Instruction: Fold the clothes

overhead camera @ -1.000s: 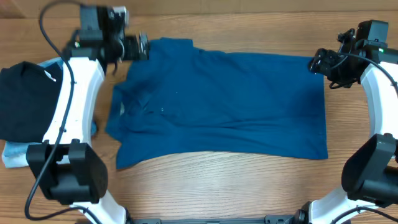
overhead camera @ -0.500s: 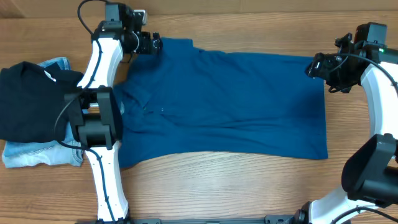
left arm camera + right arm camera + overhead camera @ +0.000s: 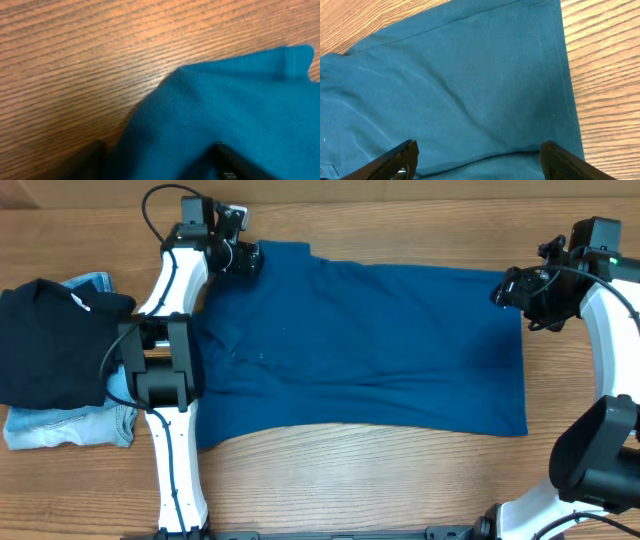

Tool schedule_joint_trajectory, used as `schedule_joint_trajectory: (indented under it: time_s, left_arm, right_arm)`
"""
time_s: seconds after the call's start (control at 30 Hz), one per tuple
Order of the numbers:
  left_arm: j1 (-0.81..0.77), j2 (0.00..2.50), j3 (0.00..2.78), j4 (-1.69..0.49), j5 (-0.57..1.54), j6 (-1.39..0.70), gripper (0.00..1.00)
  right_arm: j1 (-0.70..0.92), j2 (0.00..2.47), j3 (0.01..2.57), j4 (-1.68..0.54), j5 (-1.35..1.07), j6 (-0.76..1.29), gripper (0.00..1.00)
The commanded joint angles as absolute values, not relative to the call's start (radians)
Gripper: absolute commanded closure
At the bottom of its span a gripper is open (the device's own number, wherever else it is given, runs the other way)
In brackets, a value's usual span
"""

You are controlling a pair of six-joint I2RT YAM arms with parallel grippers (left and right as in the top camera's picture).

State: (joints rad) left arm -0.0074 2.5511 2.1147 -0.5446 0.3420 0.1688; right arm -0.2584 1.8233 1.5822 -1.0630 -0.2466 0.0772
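The clothes are one teal-blue shirt (image 3: 360, 350) spread flat across the table, collar end to the left. My left gripper (image 3: 248, 258) sits at the shirt's far left corner. In the left wrist view, the shirt (image 3: 225, 100) bunches up between my left gripper's (image 3: 160, 160) two dark fingers, which still stand apart. My right gripper (image 3: 505, 288) hovers at the far right corner. It is open, and its fingers straddle a fold of the shirt (image 3: 460, 75) in the right wrist view, my right gripper (image 3: 477, 160) touching nothing that I can see.
A black folded garment (image 3: 50, 340) lies on light blue jeans (image 3: 60, 430) at the left edge, beside the left arm. Bare wooden table (image 3: 400, 470) runs along the front and behind the shirt.
My left arm swung right from beside the shirt onto its far left corner, and its jaws have narrowed around the cloth. The right arm has barely moved.
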Motion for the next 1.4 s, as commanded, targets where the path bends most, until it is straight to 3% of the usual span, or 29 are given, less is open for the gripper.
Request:
schedule_joint_trajectory:
  time_s: [0.0,0.07,0.1,0.3,0.43,0.63,0.87,1.23,1.3,1.37]
  left_arm:
    - [-0.015,2.58,2.129,-0.55,0.36,0.176,0.46]
    - [-0.015,2.58,2.129,-0.555,0.36,0.176,0.53]
    - [-0.015,2.58,2.129,-0.563,0.359,0.176,0.63]
    - [0.004,2.562,2.137,-0.664,0.356,0.163,0.96]
    - [0.027,2.523,2.19,-0.79,0.356,0.088,0.96]
    - [0.062,2.501,2.213,-0.933,0.303,-0.034,0.96]
    - [0.051,2.501,2.213,-0.968,0.304,-0.03,0.96]
    - [0.016,2.502,2.213,-0.962,0.303,-0.022,0.96]
    - [0.016,2.502,2.213,-0.962,0.303,-0.022,0.96]
    - [0.016,2.502,2.213,-0.962,0.303,-0.022,0.96]
  right_arm:
    - [-0.257,1.791,1.605,-1.069,-0.236,0.07,0.19]
    - [-0.257,1.791,1.605,-1.069,-0.236,0.07,0.18]
    - [-0.257,1.791,1.605,-1.07,-0.236,0.07,0.19]
    - [-0.257,1.792,1.605,-1.063,-0.173,0.072,0.2]
    - [-0.257,1.797,1.604,-0.907,-0.1,0.074,0.34]
    - [-0.264,1.964,1.604,-0.734,-0.097,0.078,0.29]
    - [-0.308,2.186,1.604,-0.505,-0.098,0.086,0.28]
    - [-0.34,2.275,1.604,-0.329,-0.286,0.134,0.29]
    - [-0.34,2.278,1.604,-0.306,-0.286,0.134,0.3]
    - [-0.34,2.28,1.604,-0.289,-0.286,0.135,0.39]
